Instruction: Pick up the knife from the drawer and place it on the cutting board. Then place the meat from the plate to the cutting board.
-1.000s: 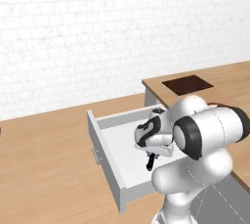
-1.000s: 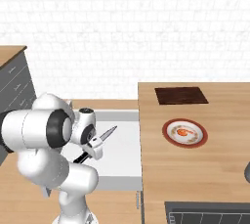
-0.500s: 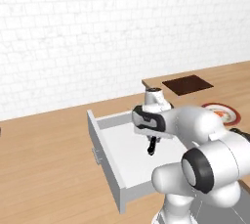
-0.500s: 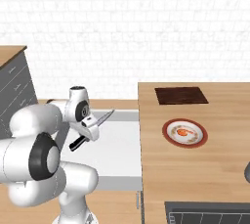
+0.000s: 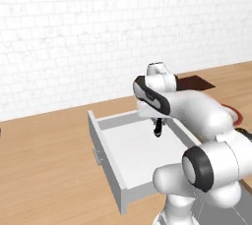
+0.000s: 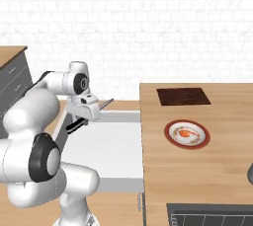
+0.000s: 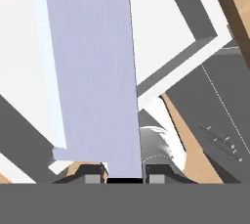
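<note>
Right base view, from the left: the white arm rises beside the open drawer (image 6: 111,146), and its hand (image 6: 85,111) hangs above the drawer's back left part, clamped on the knife (image 6: 105,103). The knife is lifted clear of the drawer floor, black handle angling down to the left, blade tip poking up to the right. Further right, on the table (image 6: 197,180), the board (image 6: 183,96) lies toward the wall, and the plate (image 6: 187,133) sits just in front of it with the meat (image 6: 185,133) at its centre. Hand view has the blade (image 7: 93,71) running up from between the two fingertips (image 7: 93,179).
</note>
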